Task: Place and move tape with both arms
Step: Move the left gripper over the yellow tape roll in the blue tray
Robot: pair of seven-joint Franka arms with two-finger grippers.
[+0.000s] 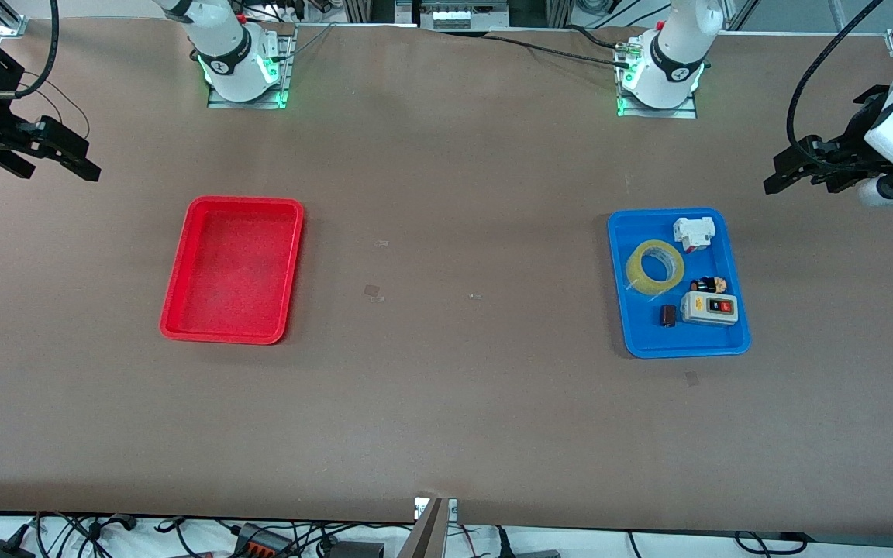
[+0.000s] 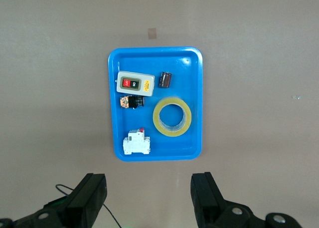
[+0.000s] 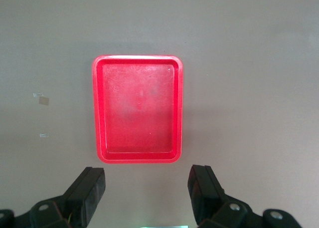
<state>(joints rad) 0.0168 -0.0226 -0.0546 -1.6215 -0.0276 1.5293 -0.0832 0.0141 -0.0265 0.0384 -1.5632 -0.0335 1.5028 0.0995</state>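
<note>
Front view: tape lies flat in blue tray beside switch box; red tray bare.

Left wrist view: left gripper jaws released, apart from tape, over bench.

Right wrist view: right gripper jaws released, high above bench.

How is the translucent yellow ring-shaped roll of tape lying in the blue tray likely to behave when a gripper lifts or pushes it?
The translucent yellow ring-shaped roll of tape lies flat in the blue plastic tray, so it should slide, not roll. Set on edge, its round form would probably roll. Its wide hole suggests it is light and could be gripped across the wall; the smooth surface may be slippery.
</note>
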